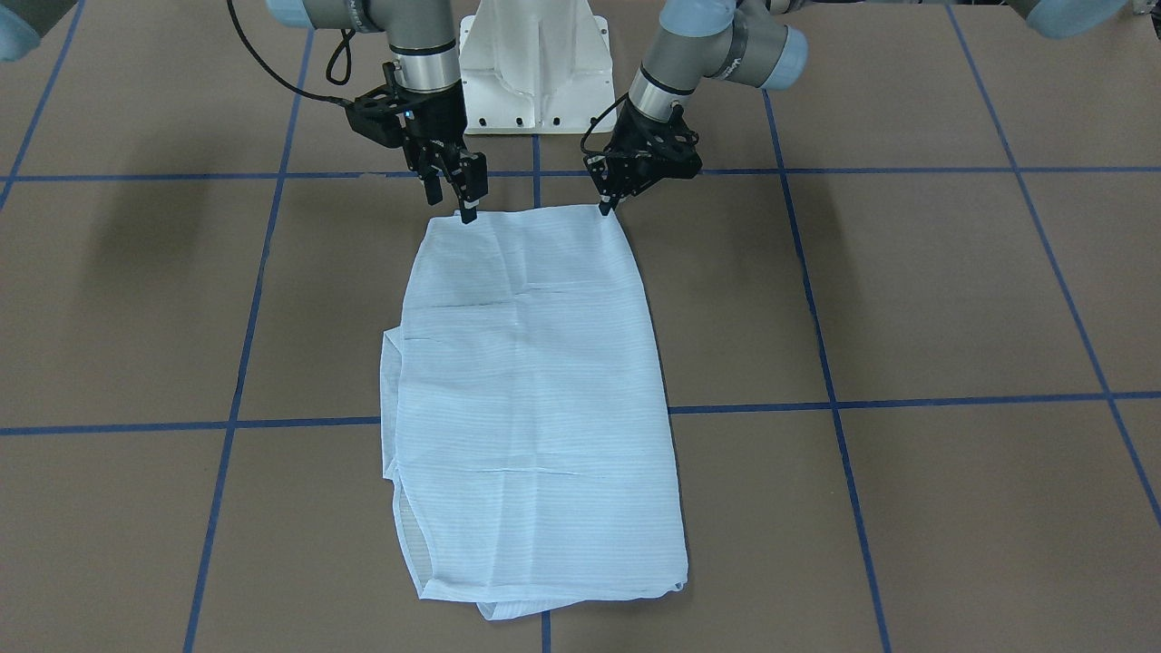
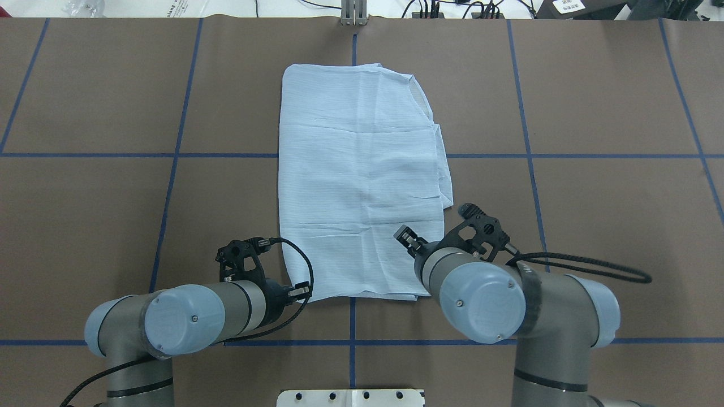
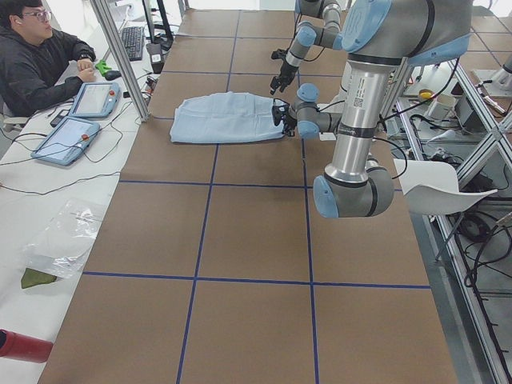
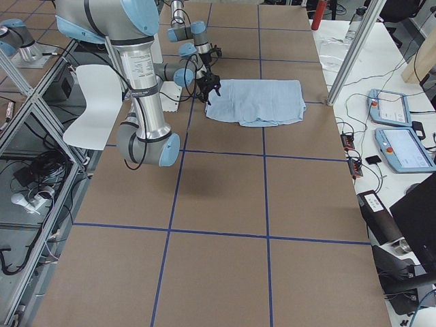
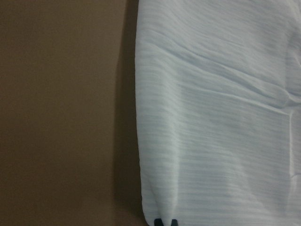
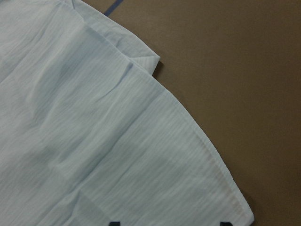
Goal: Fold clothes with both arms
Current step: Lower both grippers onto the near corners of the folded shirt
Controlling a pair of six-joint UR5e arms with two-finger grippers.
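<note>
Pinched shut with left gripper (image 1: 606,207) on near left corner of shirt (image 1: 535,381). Spread wide with right gripper (image 1: 453,201), tips down at near right corner, cloth below, nothing clamped. Folded into long pale blue rectangle, lying flat on brown table (image 1: 907,299), at centre, running from both grippers toward far edge. Along right side, lower layers peeking out past top layer. Crossing under cloth, blue tape lines (image 1: 952,399). Near, just behind grippers, white pedestal base (image 1: 533,63).
</note>
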